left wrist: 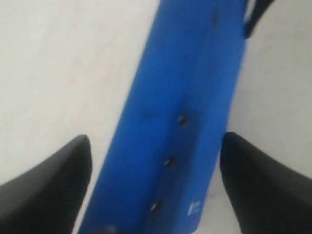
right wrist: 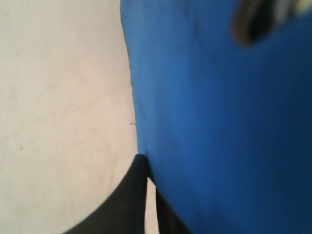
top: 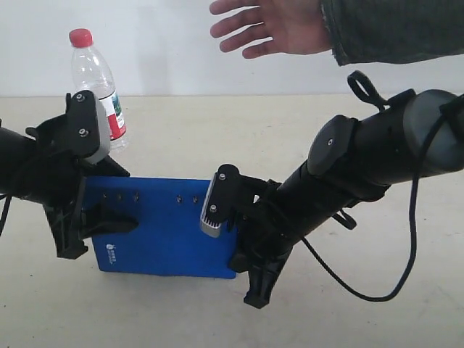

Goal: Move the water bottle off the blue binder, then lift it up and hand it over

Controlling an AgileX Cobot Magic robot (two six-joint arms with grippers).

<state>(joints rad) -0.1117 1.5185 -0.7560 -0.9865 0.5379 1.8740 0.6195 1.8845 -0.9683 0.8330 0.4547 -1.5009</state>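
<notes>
Nearest the lens, the right arm (top: 362,159) reaches down to one side edge of the blue binder (top: 167,232), where the right gripper (right wrist: 147,170) has its fingers almost together at the cover's rim; whether they truly pinch it I cannot tell. Opposite, the left gripper (left wrist: 156,139) is spread wide, straddling the binder and clamping nothing, and the water bottle (top: 98,80) stands upright on the table (top: 406,319), off the binder, just behind that arm. Lifting toward the open hand (top: 279,25) on one doubtful pinch could let the binder slip, and the left arm could topple the bottle.
</notes>
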